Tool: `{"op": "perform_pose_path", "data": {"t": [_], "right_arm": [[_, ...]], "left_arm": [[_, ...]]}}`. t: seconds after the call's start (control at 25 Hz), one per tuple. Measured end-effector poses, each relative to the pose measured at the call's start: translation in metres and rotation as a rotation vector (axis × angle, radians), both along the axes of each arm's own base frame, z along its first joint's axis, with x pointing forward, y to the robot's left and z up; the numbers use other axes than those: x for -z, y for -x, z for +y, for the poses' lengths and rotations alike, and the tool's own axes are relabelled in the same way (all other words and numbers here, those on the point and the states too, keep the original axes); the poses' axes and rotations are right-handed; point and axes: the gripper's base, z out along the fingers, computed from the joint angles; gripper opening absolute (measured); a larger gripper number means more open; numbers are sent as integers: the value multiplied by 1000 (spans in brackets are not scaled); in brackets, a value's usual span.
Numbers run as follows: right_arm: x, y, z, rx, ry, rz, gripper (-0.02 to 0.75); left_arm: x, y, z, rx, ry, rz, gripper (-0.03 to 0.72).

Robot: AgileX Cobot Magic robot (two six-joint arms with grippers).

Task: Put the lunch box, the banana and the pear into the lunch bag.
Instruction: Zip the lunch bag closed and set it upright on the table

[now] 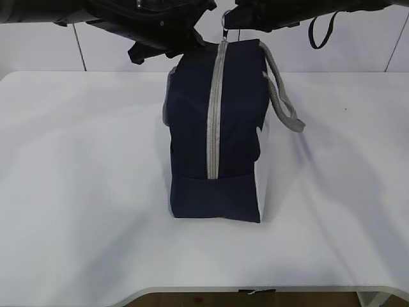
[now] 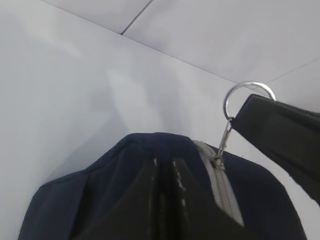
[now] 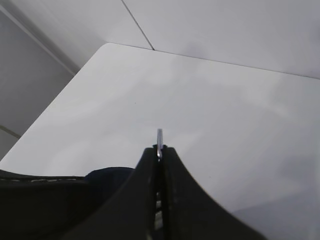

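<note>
**A:** What sits closest to the lens?

**B:** The table [image 1: 77,243] itself: its smooth white front edge, with a rounded corner at the front left. Just behind that stands the lunch bag [image 1: 217,128], upright at the middle of the tabletop, narrow end toward us. Dark navy fabric, matte and slightly creased, with a grey zipper [image 1: 215,109] running up the end face and over the top.

**A:** Any other trim?

**B:** A white side panel [image 1: 261,185] along its right flank, and a grey woven strap handle [image 1: 284,96] looping out to the right. At the top of the zipper hangs a silver ring pull [image 2: 248,92], thin round metal.

**A:** And the grippers?

**B:** The right gripper [image 3: 159,152] has its black jaws pressed together on that ring; the right wrist view shows the metal edge pinched between them. The left gripper [image 1: 150,48] is at the bag's top left corner. In the left wrist view its dark fingers [image 2: 150,200] press into the navy fabric beside the zipper, so it appears clamped on the bag.

**A:** Room around the bag?

**B:** Bare white tabletop on all sides; the bag stands well apart from the left, right and front edges. The zipper looks closed along the visible face.
</note>
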Motion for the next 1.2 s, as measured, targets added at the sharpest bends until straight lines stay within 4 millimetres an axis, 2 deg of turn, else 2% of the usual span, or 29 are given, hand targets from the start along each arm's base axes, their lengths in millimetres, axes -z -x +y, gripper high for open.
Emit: {"op": "perform_pose_path", "data": {"t": [0.2, 0.4, 0.72, 0.96, 1.2], "right_arm": [[0, 0, 0, 1, -1, 1, 6], [0, -1, -2, 24, -15, 7, 6], [-1, -5, -18, 68, -47, 23, 6], [-2, -5, -19, 69, -50, 25, 6], [-2, -6, -24, 81, -60, 33, 6]], "left_arm": [[-10, 8, -8, 61, -50, -75, 14], [-23, 16, -6, 94, -76, -84, 13], [-42, 31, -12, 171, -137, -163, 13], [-50, 44, -21, 239, -184, -214, 13], [-71, 56, -19, 259, -184, -263, 13]]}}
